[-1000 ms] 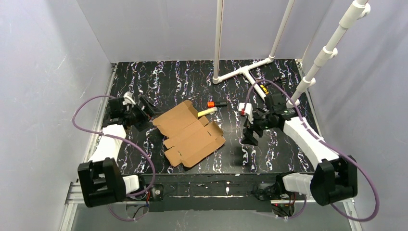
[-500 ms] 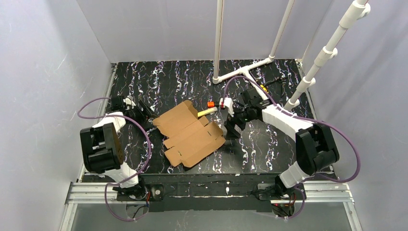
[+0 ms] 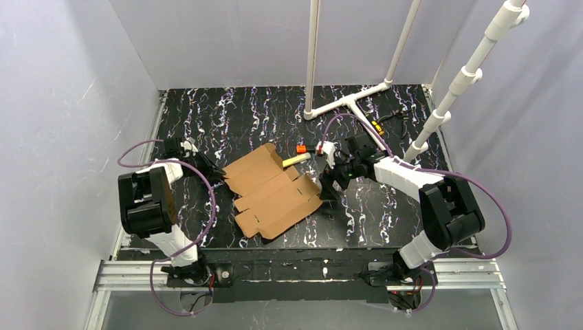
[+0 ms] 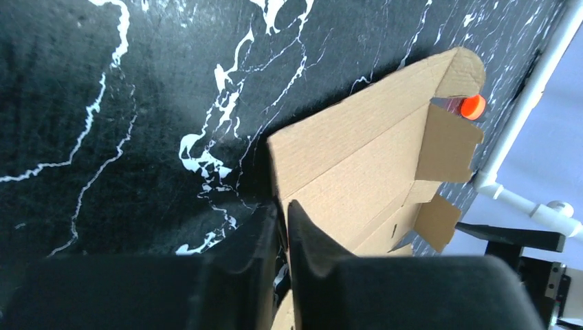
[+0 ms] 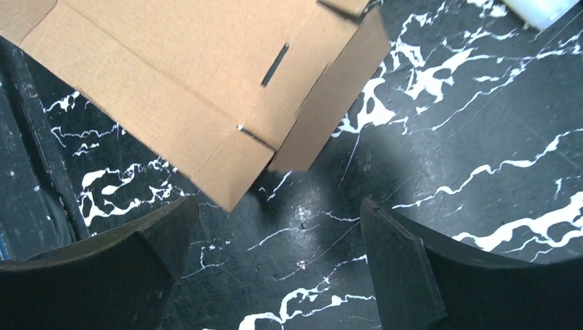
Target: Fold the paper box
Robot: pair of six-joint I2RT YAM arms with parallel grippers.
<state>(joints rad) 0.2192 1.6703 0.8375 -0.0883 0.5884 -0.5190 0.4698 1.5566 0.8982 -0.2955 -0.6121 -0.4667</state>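
Note:
The paper box (image 3: pixel 275 192) lies unfolded and mostly flat in the middle of the black marbled table, its brown flaps spread out. My left gripper (image 3: pixel 218 175) is at its left corner. In the left wrist view the two fingers (image 4: pixel 282 206) are pinched on the edge of the cardboard sheet (image 4: pixel 371 158). My right gripper (image 3: pixel 328 187) stands open just off the box's right side. In the right wrist view a raised side flap (image 5: pixel 185 82) sits ahead of the open gripper (image 5: pixel 278 206), with bare table between the fingers.
A yellow marker (image 3: pixel 295 160) and an orange marker (image 3: pixel 300 148) lie at the box's far edge; the orange cap (image 4: pixel 471 106) shows behind the cardboard. A white pipe frame (image 3: pixel 344 103) stands at the back right. Grey walls enclose the table.
The left gripper's jaws have shut on the box's left corner. The right arm swung left from the right side up to the box's right edge, jaws still open.

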